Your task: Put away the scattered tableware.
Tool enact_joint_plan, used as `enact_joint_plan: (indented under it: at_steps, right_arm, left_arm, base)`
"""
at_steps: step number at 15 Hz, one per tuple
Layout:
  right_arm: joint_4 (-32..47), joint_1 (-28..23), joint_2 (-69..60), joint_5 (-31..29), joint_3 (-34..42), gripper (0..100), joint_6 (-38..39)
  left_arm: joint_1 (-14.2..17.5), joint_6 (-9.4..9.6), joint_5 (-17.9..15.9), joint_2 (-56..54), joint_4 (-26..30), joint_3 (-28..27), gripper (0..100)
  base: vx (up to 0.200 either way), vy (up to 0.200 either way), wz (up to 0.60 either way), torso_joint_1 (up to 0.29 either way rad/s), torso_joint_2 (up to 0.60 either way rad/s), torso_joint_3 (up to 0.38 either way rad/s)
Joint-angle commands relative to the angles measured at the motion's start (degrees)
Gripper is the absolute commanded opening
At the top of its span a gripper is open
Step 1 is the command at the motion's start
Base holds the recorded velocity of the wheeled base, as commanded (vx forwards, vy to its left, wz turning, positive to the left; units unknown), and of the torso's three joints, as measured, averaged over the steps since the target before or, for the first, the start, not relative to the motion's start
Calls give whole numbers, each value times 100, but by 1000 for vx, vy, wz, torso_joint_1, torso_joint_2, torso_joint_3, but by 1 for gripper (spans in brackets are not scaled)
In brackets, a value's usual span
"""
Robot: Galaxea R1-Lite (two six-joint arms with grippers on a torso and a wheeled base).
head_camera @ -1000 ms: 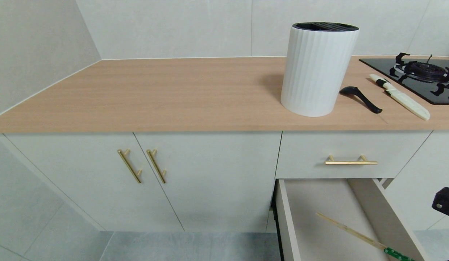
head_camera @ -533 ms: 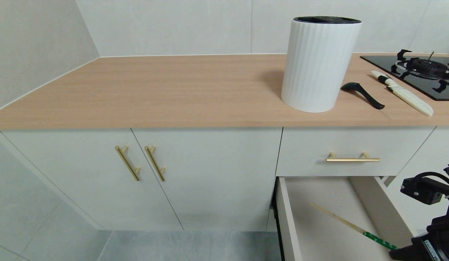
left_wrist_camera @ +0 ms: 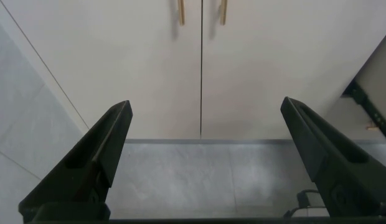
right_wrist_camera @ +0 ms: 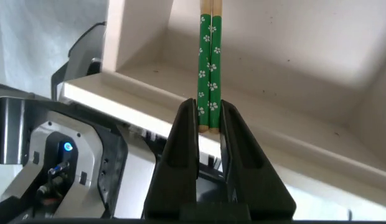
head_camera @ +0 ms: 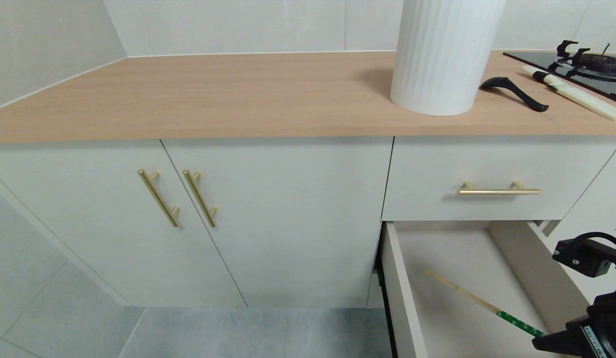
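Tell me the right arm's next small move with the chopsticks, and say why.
Probably carry the chopsticks further into the open drawer, then open the right gripper and leave them there. It is shut on their green patterned ends, and the pair slants down inside the drawer with its far tips near the floor, so a short drop should lay them flat.

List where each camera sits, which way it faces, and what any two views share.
Head view: on the robot's head, facing forward and down at the countertop, cabinet doors and open drawer; the right gripper shows at lower right, shut on the chopsticks.
Left wrist view: on the left wrist, looking past the open left gripper at the cabinet doors and floor.
Right wrist view: on the right wrist, looking along the right gripper and chopsticks into the drawer.
Shared: head and right wrist views both show chopsticks and drawer; head and left wrist views both show the cabinet doors.
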Motion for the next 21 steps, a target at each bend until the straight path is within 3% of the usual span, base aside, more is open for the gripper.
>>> enact_joint_plan:
  at_steps: [1,7,10,11,13,18,21]
  right_arm:
    - [-17,2,-66,10,7,0,-1]
    - [-922,2,13,-43,166,0,-19]
    - [-1177,2,646,-254,25,0,-10]
    - [-1212,29,1587,-895,-309,0,307]
    - [-1406,55,2202,-939,-379,0,430]
    - [-3005,205,3221,-931,16,0,852]
    - [-3427,240,3485,-939,157,0,896]
  left_arm:
    - [2,-1,1,2,-1,0,100]
    - [2,-1,1,2,-1,0,100]
    - [2,-1,1,2,7,0,100]
    - [2,-1,1,2,-1,0,100]
    - [2,-1,1,2,-1,0,100]
    - [2,-1,1,2,-1,0,100]
    - [2,-1,1,2,-1,0,100]
  base:
    - [0,0,0,-90,330,232]
    - [0,0,0,-13,60,36]
    - [0,0,0,0,0,0]
    - [0,0,0,0,0,0]
    - [0,0,0,0,0,0]
    - [0,0,0,0,0,0]
    - [0,0,0,0,0,0]
